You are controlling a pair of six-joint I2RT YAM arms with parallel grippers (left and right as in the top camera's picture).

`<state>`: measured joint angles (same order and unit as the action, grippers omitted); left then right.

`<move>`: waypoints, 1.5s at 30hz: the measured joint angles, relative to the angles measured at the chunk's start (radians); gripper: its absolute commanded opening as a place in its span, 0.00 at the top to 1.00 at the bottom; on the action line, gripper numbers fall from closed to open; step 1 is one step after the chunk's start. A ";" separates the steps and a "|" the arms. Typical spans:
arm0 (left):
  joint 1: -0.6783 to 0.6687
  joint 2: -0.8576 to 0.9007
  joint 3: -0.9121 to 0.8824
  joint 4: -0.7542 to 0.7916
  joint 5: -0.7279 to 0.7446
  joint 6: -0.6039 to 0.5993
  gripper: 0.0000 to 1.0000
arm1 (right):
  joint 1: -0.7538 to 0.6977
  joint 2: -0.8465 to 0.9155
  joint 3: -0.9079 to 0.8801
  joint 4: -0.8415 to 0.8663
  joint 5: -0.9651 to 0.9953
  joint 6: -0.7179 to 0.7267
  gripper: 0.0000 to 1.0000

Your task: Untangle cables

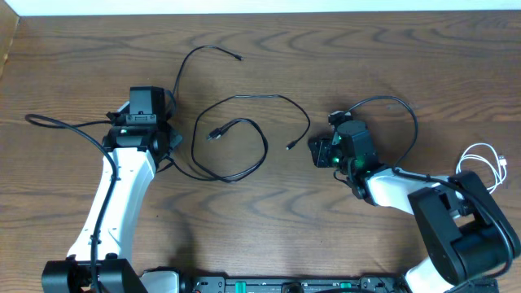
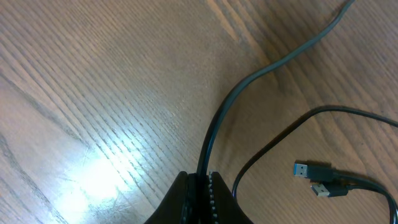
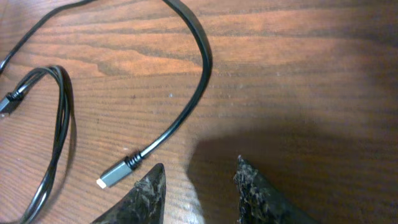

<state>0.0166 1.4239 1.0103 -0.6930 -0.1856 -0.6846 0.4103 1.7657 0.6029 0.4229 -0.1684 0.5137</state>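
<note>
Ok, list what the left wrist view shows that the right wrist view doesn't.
Left wrist only: the left gripper shut on a black cable that runs away across the wood. Right wrist only: the right gripper open and empty, with a silver-tipped plug lying close by its fingertips. Both: the wooden table with other black cables lying loose on it.

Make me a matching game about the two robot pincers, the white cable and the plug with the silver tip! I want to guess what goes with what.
Things:
1. left pincer
2. right pincer
3. white cable
4. silver-tipped plug

Place or state:
A. lies just in front of the open pincer
B. open, nothing between its fingers
C. bunched up beside the right arm's base
D. shut on a black cable

Pairs: 1-D, 2-B, 3-C, 4-A
</note>
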 measured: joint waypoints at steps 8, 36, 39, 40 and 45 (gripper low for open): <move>0.000 0.000 0.000 0.001 0.000 0.000 0.92 | 0.005 0.045 0.003 0.089 0.013 0.037 0.69; 0.000 0.000 -0.046 0.001 0.024 -0.045 0.93 | 0.091 0.158 0.269 -0.177 0.076 0.043 0.83; 0.000 0.000 -0.089 0.002 0.031 -0.050 0.93 | 0.100 0.158 0.270 -0.179 0.075 0.031 0.88; 0.000 0.000 -0.104 0.002 0.038 -0.051 0.92 | 0.102 0.158 0.269 -0.180 0.075 0.030 0.91; 0.000 0.000 -0.185 0.001 0.060 -0.056 0.92 | 0.105 0.160 0.269 -0.171 0.070 0.028 0.99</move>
<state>0.0166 1.4235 0.8253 -0.6918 -0.1257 -0.7406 0.5152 1.9255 0.8722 0.2520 -0.0986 0.5415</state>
